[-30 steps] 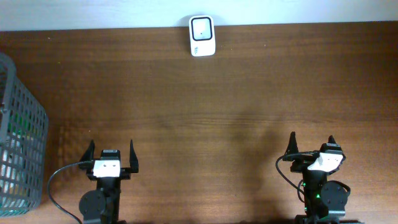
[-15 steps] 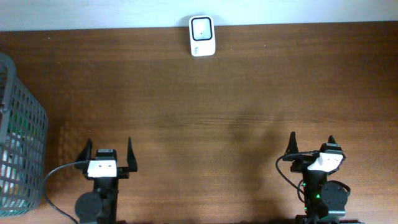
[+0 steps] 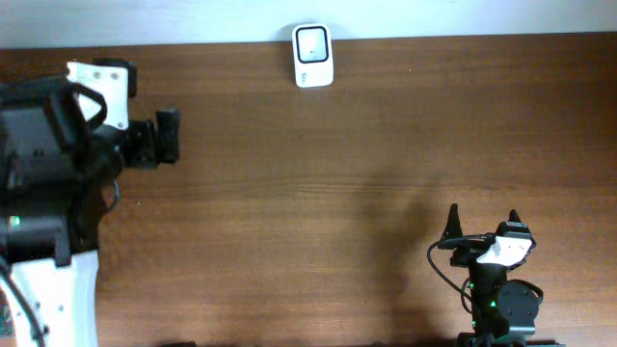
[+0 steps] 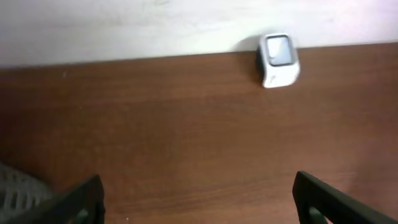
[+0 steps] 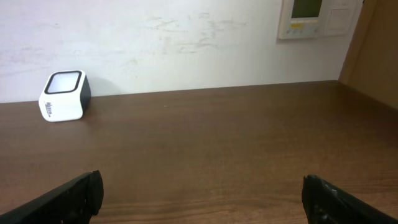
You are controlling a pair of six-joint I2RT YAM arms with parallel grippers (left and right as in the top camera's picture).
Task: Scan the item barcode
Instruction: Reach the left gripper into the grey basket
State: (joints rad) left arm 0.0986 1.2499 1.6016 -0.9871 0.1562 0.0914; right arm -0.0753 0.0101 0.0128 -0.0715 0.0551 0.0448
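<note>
Overhead: left arm point(image 3: 48, 164) held high over left side of table point(image 3: 337, 193); right gripper point(image 3: 483, 222) low at near edge, jaws spread, empty. One scanner point(image 3: 313, 56) at far edge (against wall).

Left wrist: left gripper point(image 4: 199, 199) jaws wide, nothing between; scanner ahead, right of centre; one basket point(image 4: 15, 190) at lower left.

Right wrist: two fingertips point(image 5: 74, 193) far apart; scanner far left.

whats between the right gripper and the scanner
Nothing: only bare brown table lies between the right gripper and the scanner at the far edge. Both the overhead and right wrist views show it.
</note>
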